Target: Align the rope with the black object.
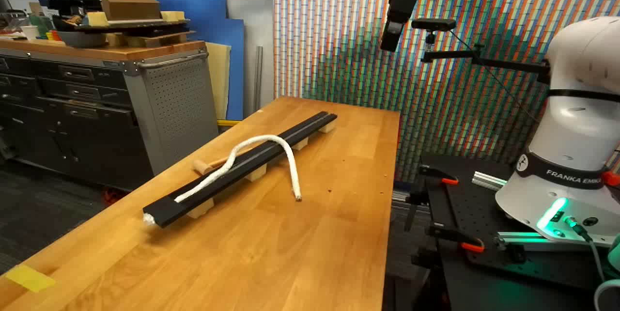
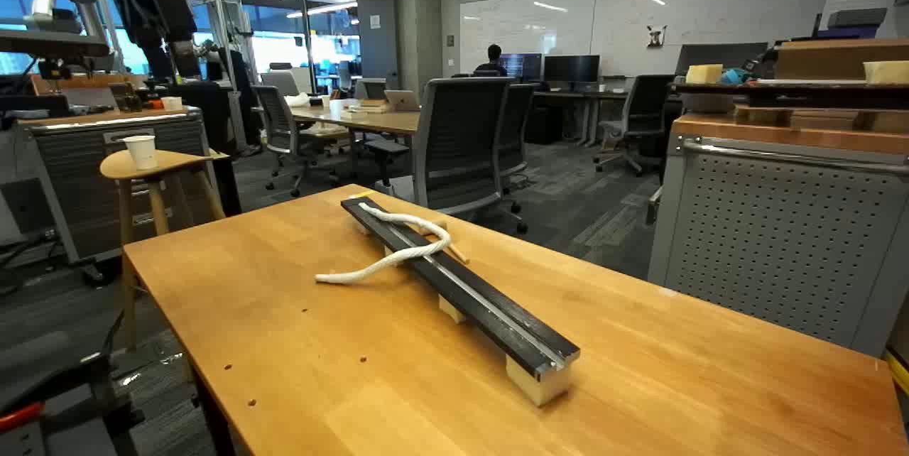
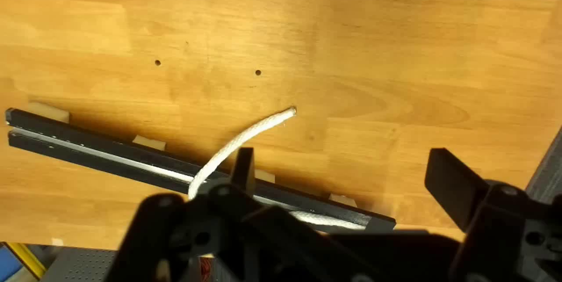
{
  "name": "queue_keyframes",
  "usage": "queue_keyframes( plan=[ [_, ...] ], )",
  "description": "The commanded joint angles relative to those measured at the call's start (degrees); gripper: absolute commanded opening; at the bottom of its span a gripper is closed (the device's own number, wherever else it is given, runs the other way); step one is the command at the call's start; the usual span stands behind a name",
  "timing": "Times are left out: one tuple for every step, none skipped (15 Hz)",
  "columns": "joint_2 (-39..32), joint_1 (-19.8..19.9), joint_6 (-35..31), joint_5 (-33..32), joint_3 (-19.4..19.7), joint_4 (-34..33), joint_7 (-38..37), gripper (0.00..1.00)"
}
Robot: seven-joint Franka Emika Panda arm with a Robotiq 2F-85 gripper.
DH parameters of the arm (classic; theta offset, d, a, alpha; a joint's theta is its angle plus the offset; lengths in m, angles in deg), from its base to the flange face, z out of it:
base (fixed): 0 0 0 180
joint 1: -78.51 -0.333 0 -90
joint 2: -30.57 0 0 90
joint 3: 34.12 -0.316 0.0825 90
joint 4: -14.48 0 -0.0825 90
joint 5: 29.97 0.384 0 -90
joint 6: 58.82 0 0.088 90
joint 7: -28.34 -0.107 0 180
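Rope (image 1: 264, 138) across black bar (image 1: 252, 162), one end on tabletop (image 1: 271, 262) well short of the edge (image 1: 389, 204), end effector (image 3: 341, 157) wide overhead.

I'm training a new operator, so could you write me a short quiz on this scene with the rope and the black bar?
1. Count: in the wrist view, how many pale blocks show at the edge of the black bar?
2. Choose: how does the rope lie?
A) Straight, beside the bar
B) Curved, crossing over the bar
C) Coiled at one end of the table
3. True or false: the jaws are closed on the rope.

Key:
1. Four.
2. B; one end rests on the bar, the other reaches out past its side.
3. False; they stand open, holding nothing.
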Motion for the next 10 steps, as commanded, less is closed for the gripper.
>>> queue_keyframes(
  plan=[
    [-0.1, -0.5, 0.1, -0.3, 0.4, -0.4, -0.3, 1.00],
    [0.0, -0.5, 0.1, -0.3, 0.4, -0.6, -0.3, 1.00],
    [0.1, -0.5, 0.1, -0.3, 0.4, -0.8, -0.3, 1.00],
    [0.1, -0.5, 0.1, -0.3, 0.4, -0.9, -0.3, 1.00],
    [0.1, -0.5, 0.1, -0.3, 0.4, -0.9, -0.3, 1.00],
    [0.1, -0.5, 0.1, -0.3, 0.4, -0.9, -0.3, 1.00],
    [0.0, -0.3, -1.6, 0.1, 0.1, -0.4, -1.6, 1.00],
    [-0.8, 0.0, -3.6, 0.8, -0.2, -0.1, -3.2, 1.00],
    [-1.7, 0.2, -4.8, 1.6, -0.3, -0.1, -4.8, 1.00],
    [-3.0, 0.3, -7.2, 2.9, -0.1, -0.3, -6.5, 1.00]
  ],
)
